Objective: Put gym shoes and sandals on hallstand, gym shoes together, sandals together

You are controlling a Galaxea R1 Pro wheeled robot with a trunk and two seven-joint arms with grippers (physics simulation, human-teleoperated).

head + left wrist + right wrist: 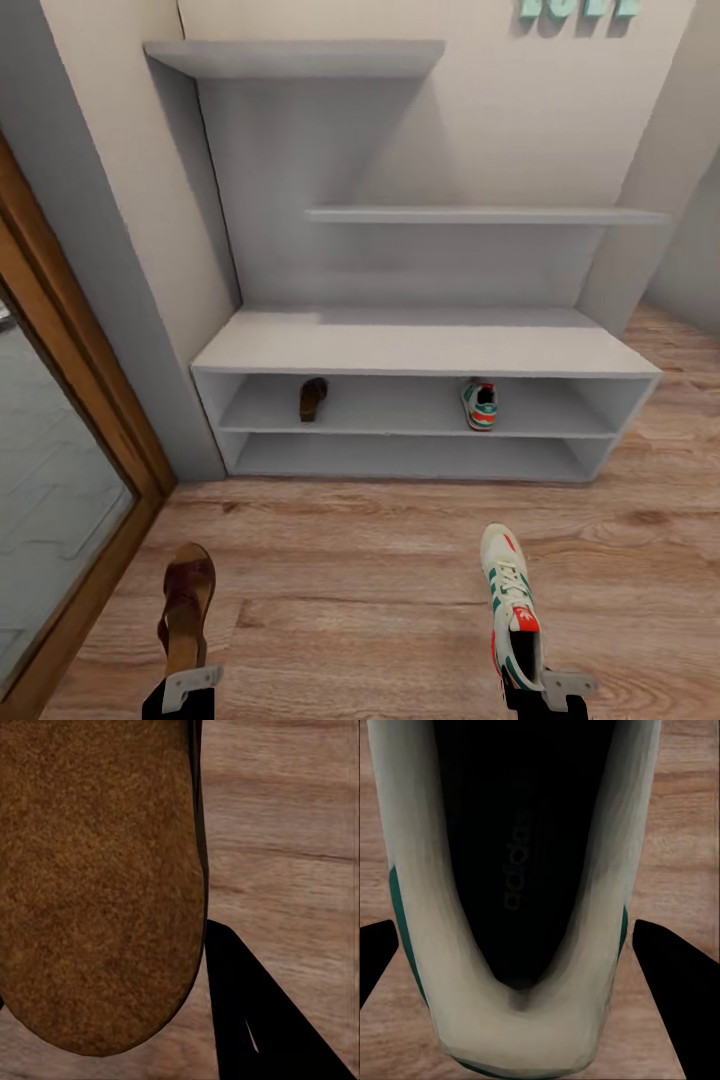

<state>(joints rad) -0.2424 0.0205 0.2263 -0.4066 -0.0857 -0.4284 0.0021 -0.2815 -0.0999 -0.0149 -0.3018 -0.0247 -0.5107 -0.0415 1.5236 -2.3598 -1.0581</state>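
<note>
The pale grey hallstand (pixel 420 345) stands against the wall ahead. On its upper open tier sit one brown sandal (pixel 313 398) at the left and one white gym shoe (pixel 480 405) towards the right, well apart. My left gripper (pixel 186 690) is shut on the heel end of the other sandal (pixel 186 603), whose tan footbed (pixel 97 885) shows close up in the left wrist view beside a black finger (pixel 255 1020). My right gripper (pixel 542 690) is shut on the heel of the other gym shoe (pixel 512 600), and its dark lining (pixel 521 847) shows between the two fingers (pixel 671 975).
Two floating shelves (pixel 480 215) hang above the hallstand, with teal lettering (pixel 580 8) on the wall higher up. A wood-framed glass door (pixel 70 450) runs along the left. Wood-plank corridor floor (pixel 360 580) stretches between me and the rack.
</note>
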